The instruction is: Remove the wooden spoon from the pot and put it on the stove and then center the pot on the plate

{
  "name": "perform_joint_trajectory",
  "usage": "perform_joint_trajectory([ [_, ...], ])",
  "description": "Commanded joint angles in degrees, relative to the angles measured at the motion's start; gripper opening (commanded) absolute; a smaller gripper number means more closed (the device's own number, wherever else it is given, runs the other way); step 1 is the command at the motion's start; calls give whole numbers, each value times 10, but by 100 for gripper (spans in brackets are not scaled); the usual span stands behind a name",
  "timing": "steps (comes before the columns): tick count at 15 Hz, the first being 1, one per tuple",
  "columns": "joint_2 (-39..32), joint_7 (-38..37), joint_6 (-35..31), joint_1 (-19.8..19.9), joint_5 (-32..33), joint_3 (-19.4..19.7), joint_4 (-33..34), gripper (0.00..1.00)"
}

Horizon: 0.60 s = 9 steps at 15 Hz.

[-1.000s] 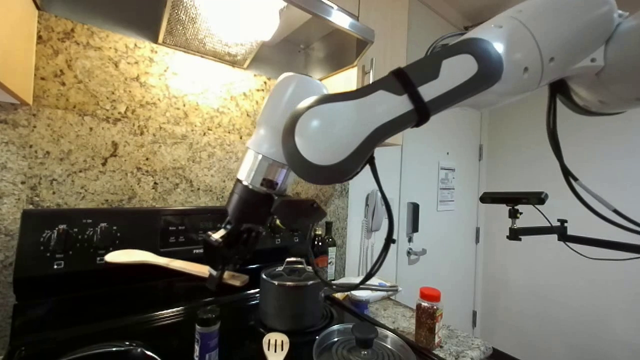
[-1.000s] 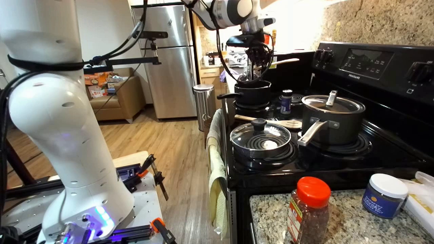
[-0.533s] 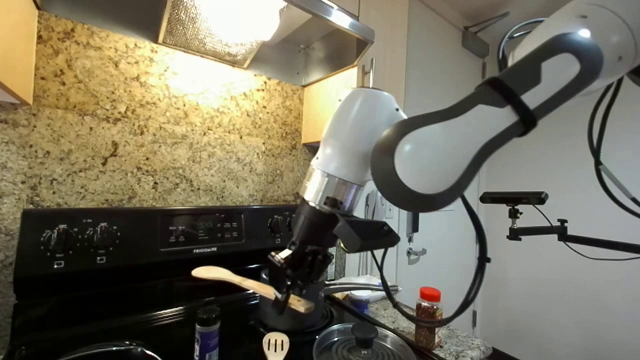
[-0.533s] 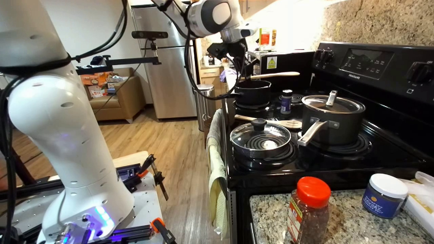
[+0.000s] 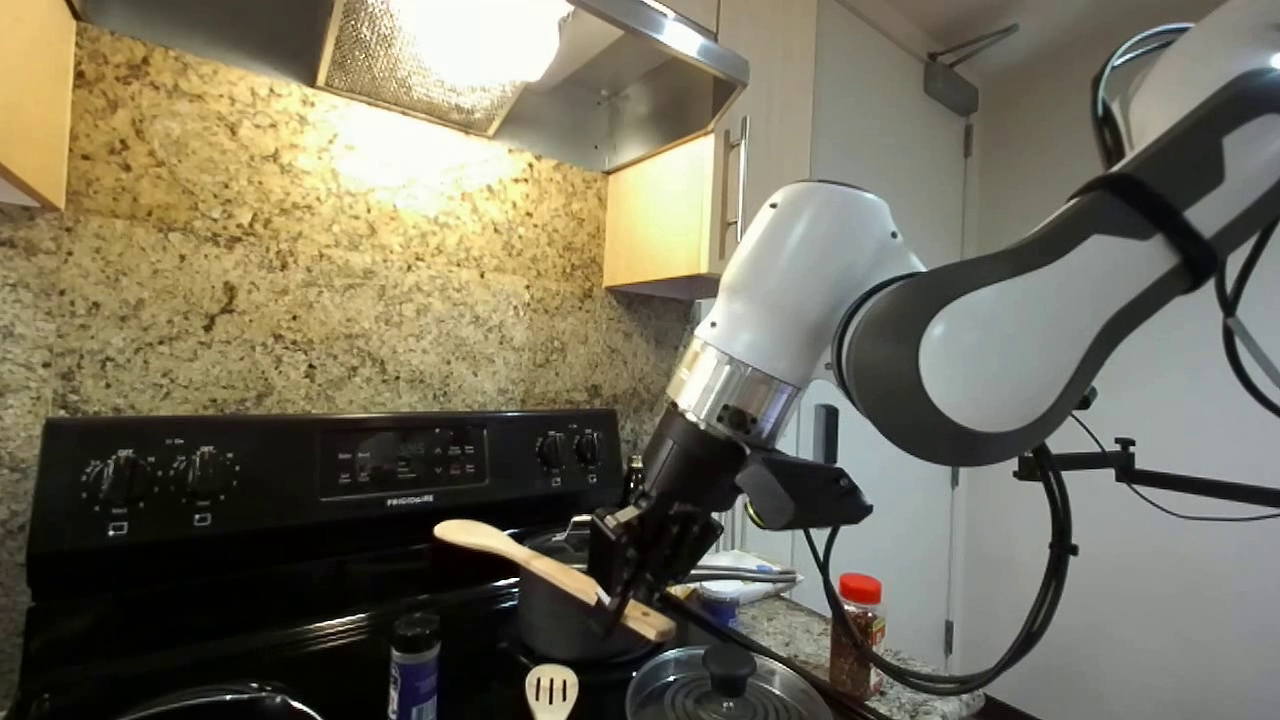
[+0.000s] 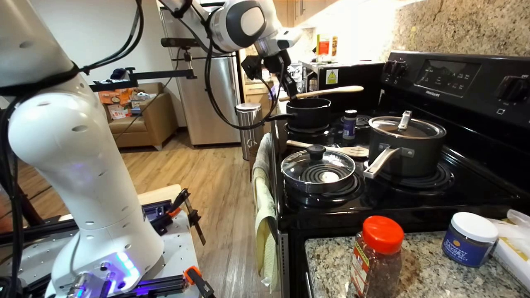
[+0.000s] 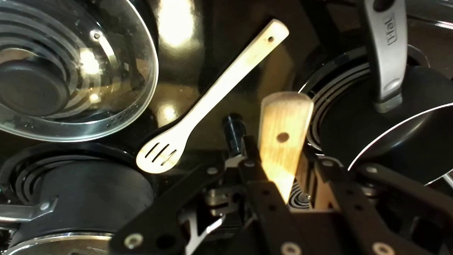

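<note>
Above the glossy black stove worktop [image 6: 389, 199], the black two-fingered end effector [image 7: 279, 149] clasps a pale wooden spoon [image 5: 550, 570] by its handle [image 7: 285, 117] — its long axis slanting bowl-up toward the black control panel [image 5: 403, 462], likely to need levelling.

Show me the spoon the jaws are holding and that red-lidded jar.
Held spoon [image 7: 282, 152], in the wrist view, on its handle.
Red-lidded jar [image 6: 380, 263], in an exterior view, on its body.

The tool [image 6: 292, 96] has the wooden spoon [image 6: 333, 90] pointing basically at 3 o'clock, black pot [image 6: 309, 116] kinda at the tool's 4:30.
</note>
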<state>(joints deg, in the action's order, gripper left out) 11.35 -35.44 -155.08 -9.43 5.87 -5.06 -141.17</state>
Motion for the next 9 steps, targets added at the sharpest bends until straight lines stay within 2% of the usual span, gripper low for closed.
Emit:
perform_joint_trajectory([
  [1, -2, -73, 11, 47, 9, -44, -3, 14],
  [2, -2, -121, 9, 65, 32, -57, -8, 14],
  [4, -10, -190, -4, 77, 35, -70, -20, 14],
  [8, -60, -242, -29, 63, 20, -79, -21, 14],
  [9, -75, -253, -30, 62, 35, -82, -16, 14],
])
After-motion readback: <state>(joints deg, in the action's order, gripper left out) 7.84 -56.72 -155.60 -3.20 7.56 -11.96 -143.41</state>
